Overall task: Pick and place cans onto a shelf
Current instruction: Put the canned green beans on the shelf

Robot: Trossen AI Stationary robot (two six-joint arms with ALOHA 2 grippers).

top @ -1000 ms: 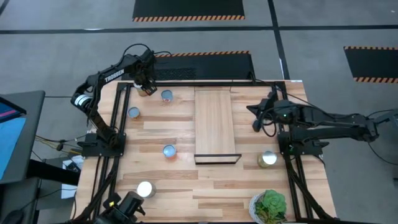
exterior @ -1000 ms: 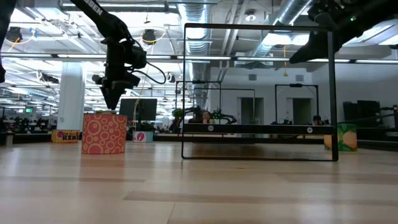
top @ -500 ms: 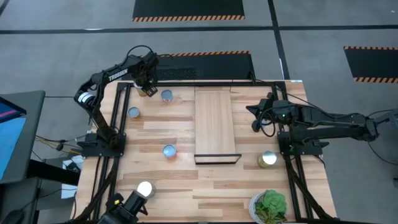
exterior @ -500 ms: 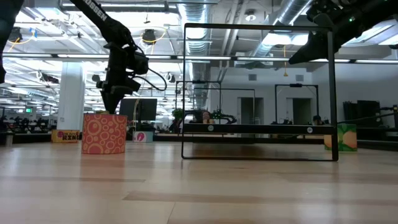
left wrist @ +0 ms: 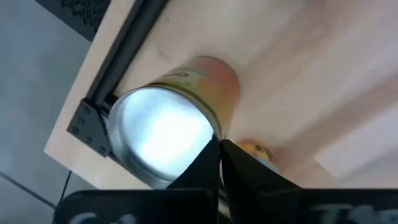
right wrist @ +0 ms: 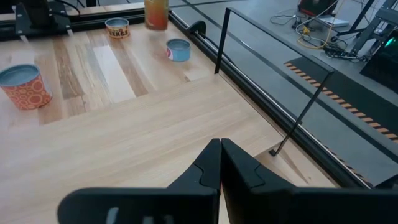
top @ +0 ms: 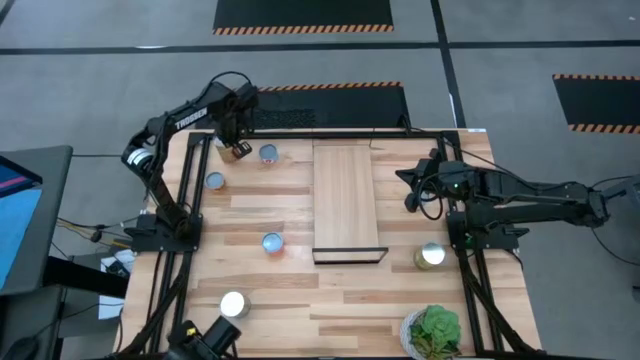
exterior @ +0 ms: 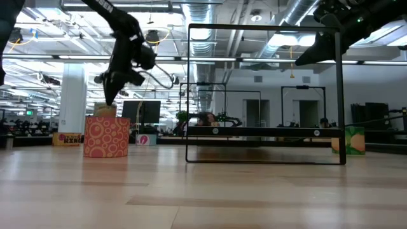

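My left gripper (top: 238, 148) is shut at the table's far left corner, its fingertips (left wrist: 219, 149) right at the top rim of an orange-sided can (left wrist: 168, 130) that it holds lifted off the table. More cans stand on the table: a blue one (top: 268, 153), one at the left (top: 215, 181), a red-patterned one (top: 272, 242), one at the near left (top: 232, 303) and a green one (top: 431, 256). The shelf (top: 346, 195) lies in the middle, black bracket at its near end. My right gripper (right wrist: 219, 149) waits shut, above the table right of the shelf. My left gripper's shut fingertips come slanting down to the top rim (left wrist: 208, 127) of the orange-sided can, on one side of the shiny lid. The can's thin rim is between the fingers. They hold the can, which hangs lifted off the table.
A leafy green plant (top: 433, 330) sits at the near right corner. Black frame rails (top: 190, 200) run along the table's left and right sides. The low view shows the shelf's black frame (exterior: 264, 95) standing upright mid-table.
My left gripper has shut from partly open over the orange-sided can and has tipped and risen slightly. The can has been lifted from where it stood. My right arm has kept still.
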